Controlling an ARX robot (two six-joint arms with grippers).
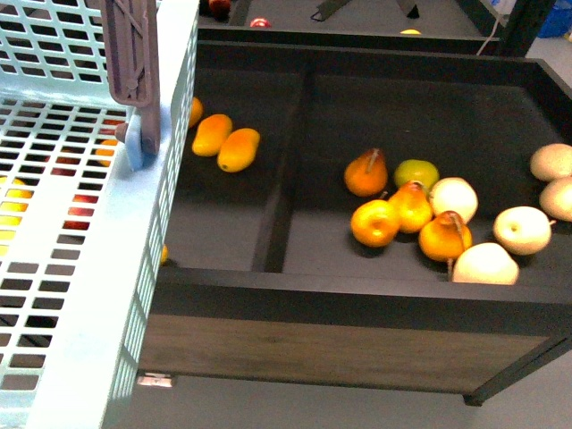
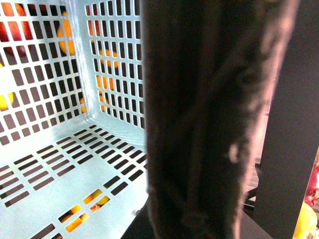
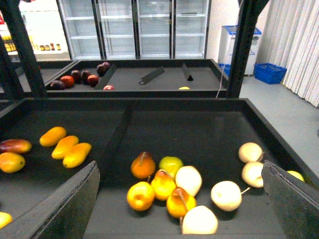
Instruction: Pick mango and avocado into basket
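Evidently the right gripper (image 3: pixel 179 172) hangs wide open over the table's (image 1: pixel 357 331) front edge; the left gripper's state I cannot tell. The mango (image 3: pixel 14 145) lies by the left edge, near the basket (image 1: pixel 170 206). Best to swing left and straddle its narrow width. No avocado shows.

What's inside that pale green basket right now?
The basket floor in view is bare; fruit shows only through its slots, from outside. The brown handle, close to the camera, hides the rest.

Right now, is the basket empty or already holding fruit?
Empty, as far as shown. In the left wrist view the basket shows a bare slotted floor; the orange and red patches lie beyond the slots, outside it.
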